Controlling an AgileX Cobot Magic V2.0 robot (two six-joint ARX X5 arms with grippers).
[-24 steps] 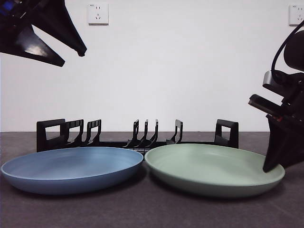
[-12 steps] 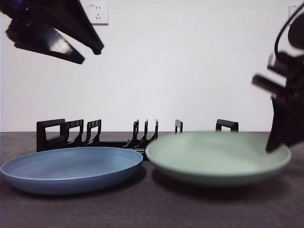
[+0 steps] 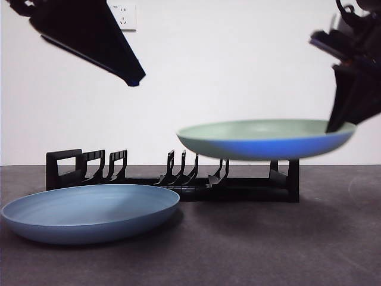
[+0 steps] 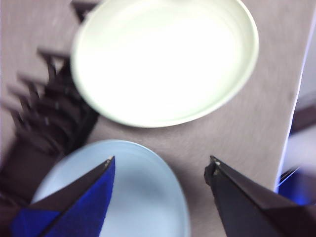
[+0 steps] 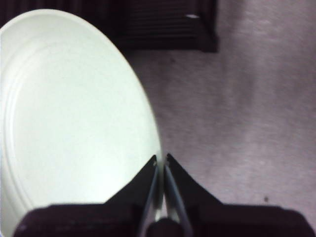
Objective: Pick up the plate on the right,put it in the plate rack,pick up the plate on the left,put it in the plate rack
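The green plate (image 3: pixel 262 140) hangs level in the air above the right end of the black plate rack (image 3: pixel 178 179). My right gripper (image 3: pixel 340 122) is shut on its right rim; the right wrist view shows both jaws pinching the plate's edge (image 5: pixel 157 163). The blue plate (image 3: pixel 89 211) lies flat on the table at the left, in front of the rack. My left gripper (image 4: pixel 160 165) is open and hovers high above the blue plate (image 4: pixel 128 197), at the upper left of the front view (image 3: pixel 128 74), with the green plate (image 4: pixel 163 59) beyond it.
The dark table (image 3: pixel 268 250) runs to a white wall with a socket (image 3: pixel 122 16) at the upper left. The rack's curved prongs (image 3: pixel 181 167) stand upright behind the plates, with blocky looped ends (image 3: pixel 62 167).
The right gripper has lifted the green plate off the table to above the rack's height. The left gripper has moved right and slightly down. The blue plate has not moved.
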